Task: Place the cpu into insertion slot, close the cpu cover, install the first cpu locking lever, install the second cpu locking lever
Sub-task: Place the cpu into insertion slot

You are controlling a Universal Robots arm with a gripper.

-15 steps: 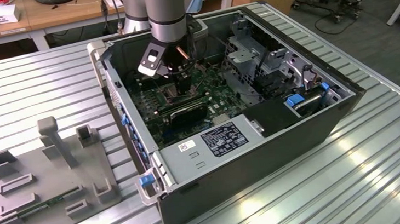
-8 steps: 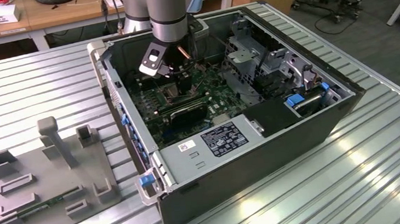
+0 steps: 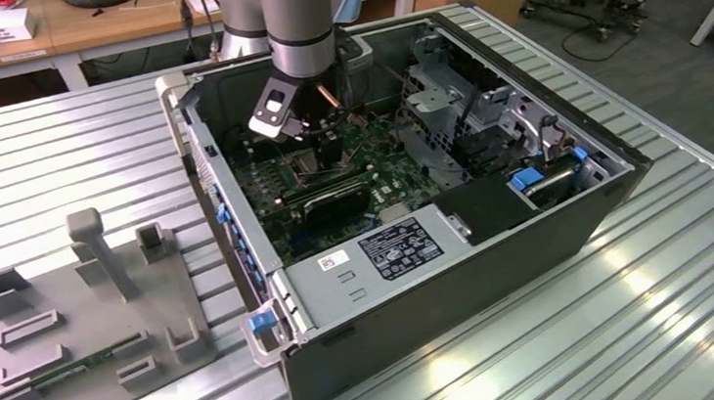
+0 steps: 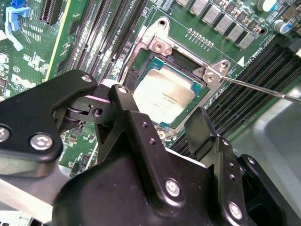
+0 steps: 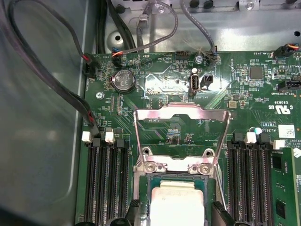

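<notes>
The cpu (image 5: 176, 197), a flat square with a dull silver top, lies inside the insertion slot (image 4: 181, 59) on the green board; the second wrist view shows the cpu (image 4: 164, 94) seated level in the frame. My gripper (image 4: 160, 107) hovers just over it, open, one black fingertip (image 4: 118, 90) on each side with a small gap to the chip's edges. The cpu cover (image 5: 181, 111), a silver frame with a cut-out centre, is swung back on its hinge beyond the socket. A thin metal locking lever (image 4: 263, 89) sticks out sideways, unlatched. From outside, the gripper (image 3: 299, 142) reaches down into the open case.
Black memory slots (image 5: 108, 183) flank the socket on both sides. Cables (image 5: 47, 84) loop along the case wall, near a coin battery (image 5: 123, 81). The computer case (image 3: 467, 248) lies open on a slatted metal table; a grey fixture tray (image 3: 81, 325) sits at the exterior view's left.
</notes>
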